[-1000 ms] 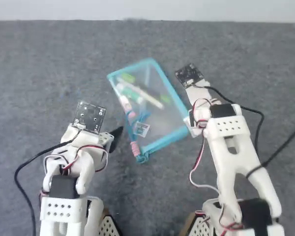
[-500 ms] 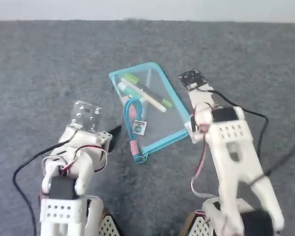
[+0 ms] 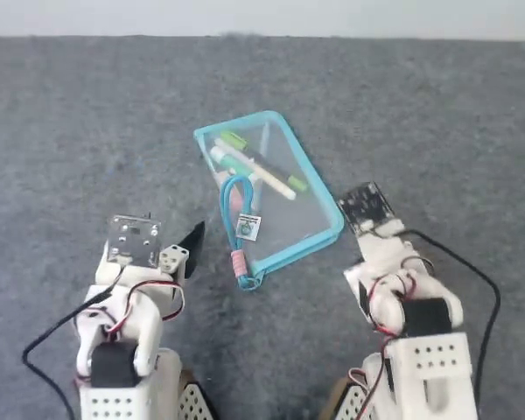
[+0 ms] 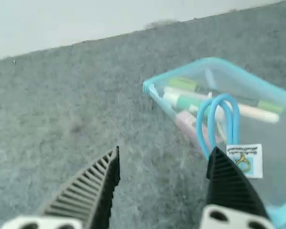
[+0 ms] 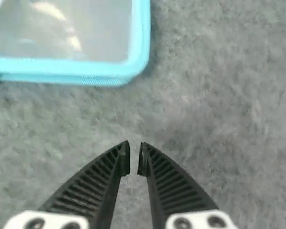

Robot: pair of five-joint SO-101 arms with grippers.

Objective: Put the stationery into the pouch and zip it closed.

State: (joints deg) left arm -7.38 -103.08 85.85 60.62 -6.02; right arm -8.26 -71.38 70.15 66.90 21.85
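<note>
The clear pouch with the turquoise trim (image 3: 310,168) lies flat near the middle of the grey worktop (image 3: 437,114), turned at an angle, with 1 corner toward 12 o'clock and another toward 6 o'clock; the stationery sits inside it, a cluster of green-capped markers and a white pen (image 3: 249,166) packed against the edge facing 9 o'clock, with something pink beside them; nothing loose lies on the worktop around it, so I'd judge the filling part done. A blue loop strap (image 3: 236,197) rests on top of the pouch with a small paper tag (image 3: 248,227) at its end. The long edge toward the left arm looks drawn together along its length, and what seems to be the pull sits at the 6 o'clock corner; I'd take the zip as closed or very nearly so, though I cannot tell for certain from here.

The left hand (image 4: 166,151) hangs at about 8 o'clock from the pouch, just apart from it, jaws spread wide and holding nothing; the right hand (image 5: 134,144) is at about 4 o'clock, near the turquoise corner but not touching it, tips pinched almost together on nothing. What's left, at most, is a last check of the zip.
</note>
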